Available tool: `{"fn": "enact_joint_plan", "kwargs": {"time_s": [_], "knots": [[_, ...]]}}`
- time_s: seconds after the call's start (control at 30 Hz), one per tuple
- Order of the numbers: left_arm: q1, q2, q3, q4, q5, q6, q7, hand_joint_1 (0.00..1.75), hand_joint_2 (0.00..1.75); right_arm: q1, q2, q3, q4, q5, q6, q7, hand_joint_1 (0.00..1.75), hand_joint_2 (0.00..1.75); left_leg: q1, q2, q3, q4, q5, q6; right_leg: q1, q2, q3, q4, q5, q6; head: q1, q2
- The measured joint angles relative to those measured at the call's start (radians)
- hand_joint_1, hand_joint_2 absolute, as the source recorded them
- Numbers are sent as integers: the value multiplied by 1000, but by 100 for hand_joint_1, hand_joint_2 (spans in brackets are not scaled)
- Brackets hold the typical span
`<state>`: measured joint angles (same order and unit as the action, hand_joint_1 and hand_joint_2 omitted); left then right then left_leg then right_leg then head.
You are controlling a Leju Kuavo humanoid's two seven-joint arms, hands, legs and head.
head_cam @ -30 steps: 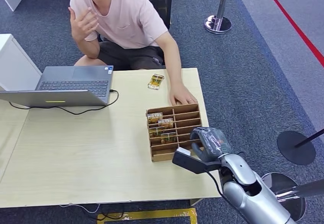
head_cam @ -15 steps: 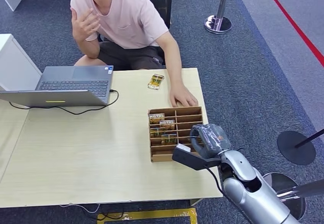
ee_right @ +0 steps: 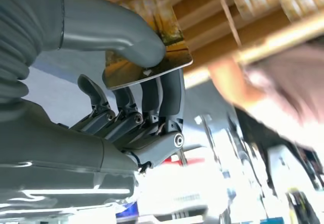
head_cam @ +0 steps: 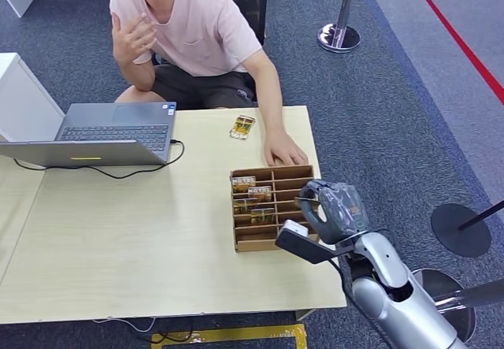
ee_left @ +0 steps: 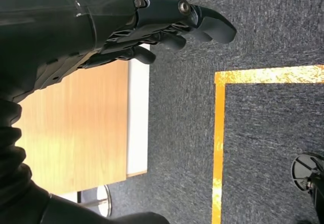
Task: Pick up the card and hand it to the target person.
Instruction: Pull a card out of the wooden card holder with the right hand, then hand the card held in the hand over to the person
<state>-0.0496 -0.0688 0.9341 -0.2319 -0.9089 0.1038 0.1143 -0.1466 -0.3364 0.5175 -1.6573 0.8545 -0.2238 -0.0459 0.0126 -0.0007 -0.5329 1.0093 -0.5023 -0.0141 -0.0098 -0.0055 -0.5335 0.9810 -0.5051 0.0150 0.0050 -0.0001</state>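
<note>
A card (ee_right: 153,57) is pinched by the right robot hand (ee_right: 145,82) beside the organizer (head_cam: 270,207); handover to the person (head_cam: 196,34) is left, approx. halfway.

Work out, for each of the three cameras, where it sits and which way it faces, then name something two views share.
Head view: high on the body, facing forward and down at the table, the divided box and a seated person; the right hand and silver arm show.
Left wrist view: behind the left hand, facing carpet and a table edge.
Right wrist view: behind the right hand, which pinches a card.
Shared: right hand and box.
</note>
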Motion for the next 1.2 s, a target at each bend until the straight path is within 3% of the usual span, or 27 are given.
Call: {"fn": "enact_joint_plan", "kwargs": {"time_s": [0.2, 0.6, 0.87, 1.13, 1.2], "knots": [[-1, -5, 12, 0, -4, 6, 0, 0, 175, -4, 6, -34, -34, -21, -95, -95, 145, 175, 0, 0, 0, 0, 0, 0, 0, 0, 0, 0, 0, 0, 0, 0], [-6, -8, 16, 0, -24, 4, -7, 0, 175, -46, 60, -41, 27, -4, -137, -134, 145, 175, 0, 0, -1, 0, 0, 0, 0, 0, 0, 0, 0, 0, 0, 0], [-19, -8, 16, 0, -78, -11, -10, 0, 175, -246, 218, -38, 393, 144, -430, -178, 145, 175, 1, 0, 1, 0, 1, -2, 1, 1, 0, 2, 0, 0, 0, 0], [-22, -8, 15, 0, -97, -18, -10, 0, 175, -428, 333, -60, 720, 197, -468, -186, 145, 175, 1, 0, 0, 0, 1, -2, 1, 0, 0, 3, 0, -1, 0, 0], [-22, -8, 15, 0, -99, -19, -9, 0, 175, -450, 349, -68, 767, 199, -468, -188, 72, 175, 1, 0, 0, 0, 1, -2, 1, 0, -1, 3, 0, -1, 0, 0]]}}
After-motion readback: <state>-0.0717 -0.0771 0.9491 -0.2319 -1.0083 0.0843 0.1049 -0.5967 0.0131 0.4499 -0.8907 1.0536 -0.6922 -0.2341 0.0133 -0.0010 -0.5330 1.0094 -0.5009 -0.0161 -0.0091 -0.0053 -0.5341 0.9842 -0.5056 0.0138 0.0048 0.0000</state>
